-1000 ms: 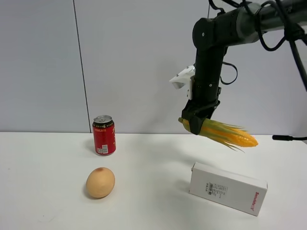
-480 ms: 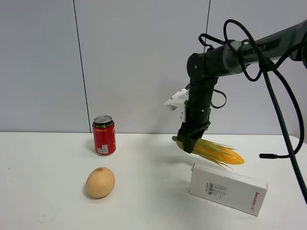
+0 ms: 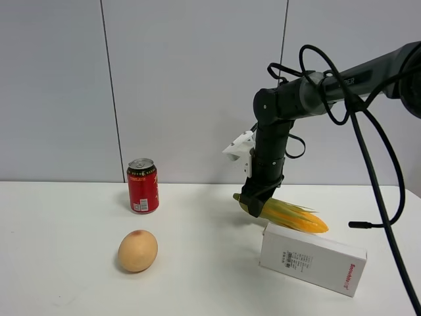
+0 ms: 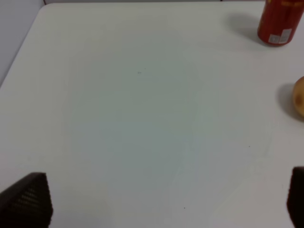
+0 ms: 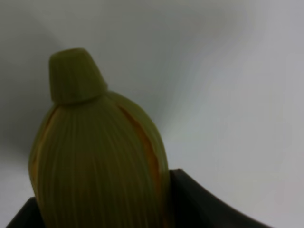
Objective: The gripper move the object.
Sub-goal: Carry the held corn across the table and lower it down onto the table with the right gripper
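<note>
The ear of corn, green stem end at the left and yellow tip at the right, hangs tilted just above the table, behind the white box. My right gripper is shut on its green husk end. In the right wrist view the green husk end fills the frame between the black fingers. My left gripper is open and empty over bare white table; only its two black fingertips show. It is out of the exterior view.
A red can stands at the back left, also seen in the left wrist view. A round tan fruit lies in front of it. A white box lies right of centre, in front of the corn. A grey wall stands behind the table.
My right arm has lowered the corn and shifted it left, from well above the table down to just behind the white box. The can, fruit and box have not moved.
</note>
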Motion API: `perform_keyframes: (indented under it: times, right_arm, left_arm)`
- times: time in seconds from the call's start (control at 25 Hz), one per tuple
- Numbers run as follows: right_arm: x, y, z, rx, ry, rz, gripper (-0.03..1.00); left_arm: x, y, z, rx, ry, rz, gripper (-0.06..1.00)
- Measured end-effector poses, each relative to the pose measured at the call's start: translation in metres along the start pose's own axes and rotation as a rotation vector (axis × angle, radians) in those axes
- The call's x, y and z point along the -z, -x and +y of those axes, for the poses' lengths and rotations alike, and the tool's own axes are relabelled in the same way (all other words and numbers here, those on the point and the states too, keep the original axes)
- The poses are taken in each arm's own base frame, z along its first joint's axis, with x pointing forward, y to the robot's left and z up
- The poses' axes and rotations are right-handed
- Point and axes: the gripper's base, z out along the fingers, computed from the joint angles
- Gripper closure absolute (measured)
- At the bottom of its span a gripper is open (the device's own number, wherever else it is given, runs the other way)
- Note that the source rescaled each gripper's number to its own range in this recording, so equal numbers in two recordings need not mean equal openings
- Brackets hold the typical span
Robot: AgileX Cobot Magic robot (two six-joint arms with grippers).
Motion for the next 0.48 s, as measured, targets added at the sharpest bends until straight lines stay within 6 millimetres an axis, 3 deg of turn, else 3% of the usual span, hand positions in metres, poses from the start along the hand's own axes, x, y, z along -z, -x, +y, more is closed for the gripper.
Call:
perform_keyframes:
  times: [0.48]
  right_arm:
    - [-0.0100,-0.0030,-0.0078,-0.028,-0.002,-0.024,0.97]
  left_arm:
    - [0.0000,0.0000,0.0000,0.000,0.000,0.000,-0.06]
